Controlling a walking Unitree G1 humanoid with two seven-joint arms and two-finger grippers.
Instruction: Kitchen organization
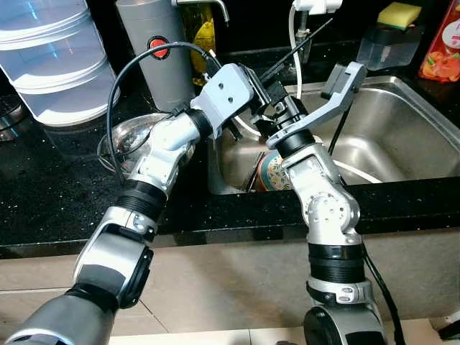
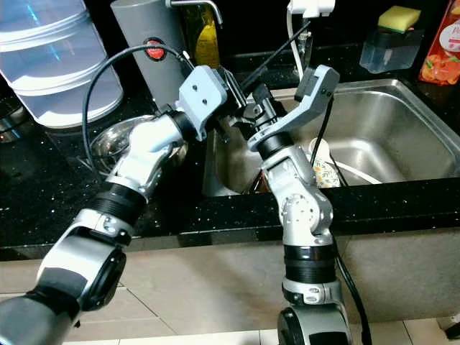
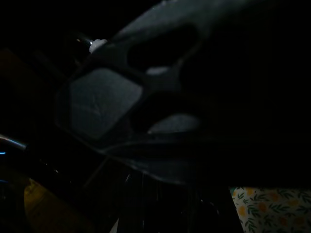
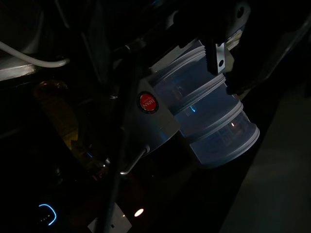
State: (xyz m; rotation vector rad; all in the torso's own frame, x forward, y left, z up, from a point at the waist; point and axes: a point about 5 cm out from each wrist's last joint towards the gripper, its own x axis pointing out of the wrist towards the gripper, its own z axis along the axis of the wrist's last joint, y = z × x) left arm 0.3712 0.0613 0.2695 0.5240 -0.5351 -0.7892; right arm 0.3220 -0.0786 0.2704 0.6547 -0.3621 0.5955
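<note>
Both pincers meet over the sink's left rim, the left gripper and right gripper crowded together so I cannot tell their finger states, above a floral cup lying in the basin, with a steel bowl on the black counter beside the sink's left edge.

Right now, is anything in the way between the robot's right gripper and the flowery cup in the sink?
Yes. The right arm's own wrist hangs over the flowery cup standing in the sink, and the left gripper crowds in just beside it, above the sink's left side.
</note>
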